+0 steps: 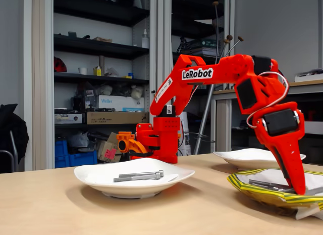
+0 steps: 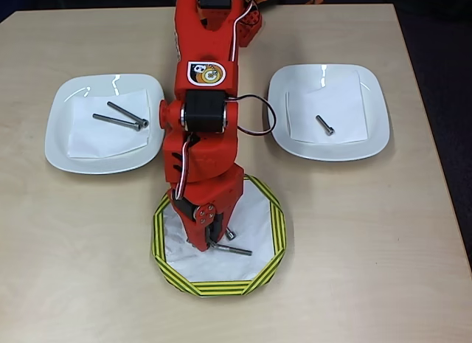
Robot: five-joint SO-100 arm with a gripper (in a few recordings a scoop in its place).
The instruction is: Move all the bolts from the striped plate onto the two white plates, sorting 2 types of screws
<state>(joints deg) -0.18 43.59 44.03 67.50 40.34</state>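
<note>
1. Bolts of grey metal come in two kinds here. On the striped plate [image 2: 269, 243] at least two long slim bolts lie flat, and a short stubby bolt [image 2: 230, 233] sits just beside them, close to the red fingers.

2. I judge these bolts as stiff, rather heavy for their size, and smooth, so they can roll or slip on a glossy surface. The best place to take hold of a long one seems to be the middle of its shank, across its length, so it does not tip.

3. The gripper [image 2: 212, 242] is low over the striped plate, with its tips touching or almost touching one end of a long bolt. Whether the jaws are closed on it I cannot tell, because the arm covers them from above and the fixed view shows them from the side.

4. The striped plate is paper, with a wavy yellow and dark green rim and a white centre; it looks light and may shift if pushed.

5. The left white plate [image 2: 63, 147] in the overhead view is glossy and shallow and holds two long bolts [image 2: 122, 118] lying close together.

6. The right white plate [image 2: 369, 140] holds one short bolt [image 2: 325, 125].

7. All plates stand on a pale wooden table [image 2: 369, 269], well apart from each other.
</note>
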